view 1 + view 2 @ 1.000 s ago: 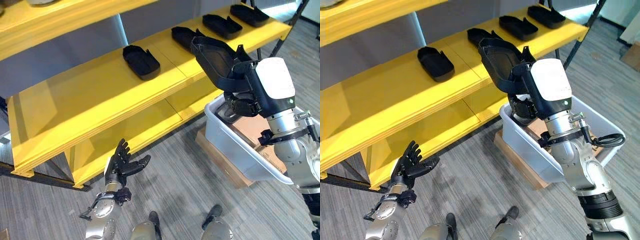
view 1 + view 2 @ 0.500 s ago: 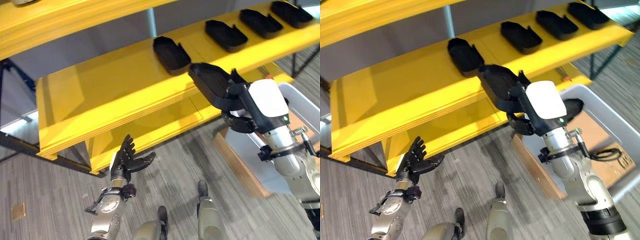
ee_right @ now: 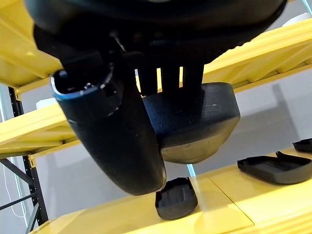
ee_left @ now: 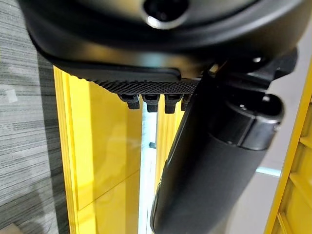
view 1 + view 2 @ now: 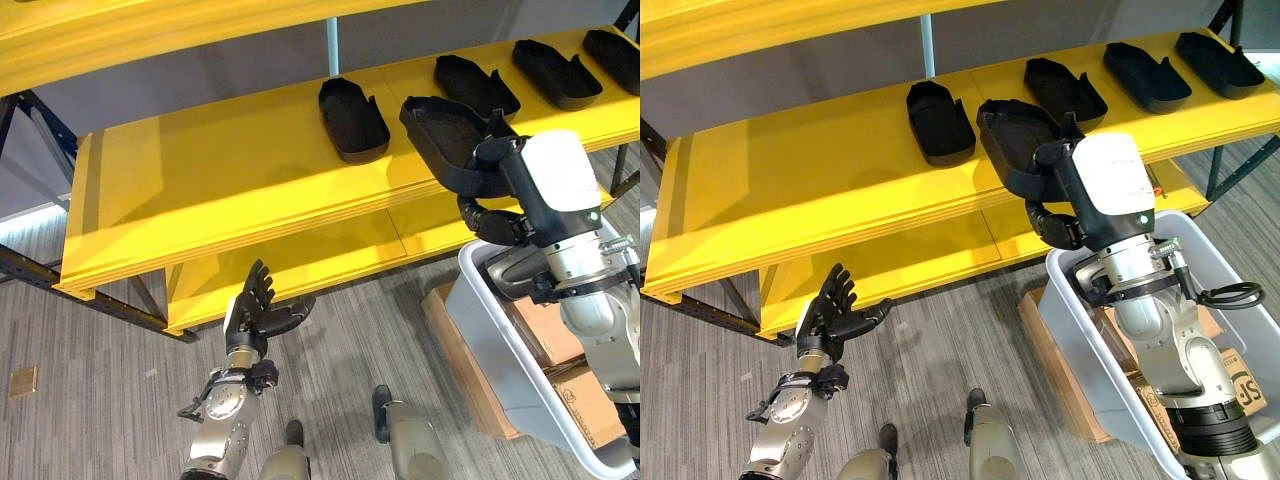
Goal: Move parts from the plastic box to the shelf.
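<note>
My right hand [image 5: 1065, 205] is clamped on a black part [image 5: 1018, 137] held just above the front of the yellow shelf [image 5: 820, 180], its long axis running front to back like its neighbours, while my open, empty left hand [image 5: 830, 315] hangs below.

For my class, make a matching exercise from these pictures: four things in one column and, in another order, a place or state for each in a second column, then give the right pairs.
Things:
1. left hand
2. right hand
3. plastic box
4. held black part

Places or states:
A. on the floor at the robot's right
B. open, low before the shelf
C. raised at the shelf's front edge
D. shut on a black part

Pairs: 1-B, 2-D, 3-A, 4-C
</note>
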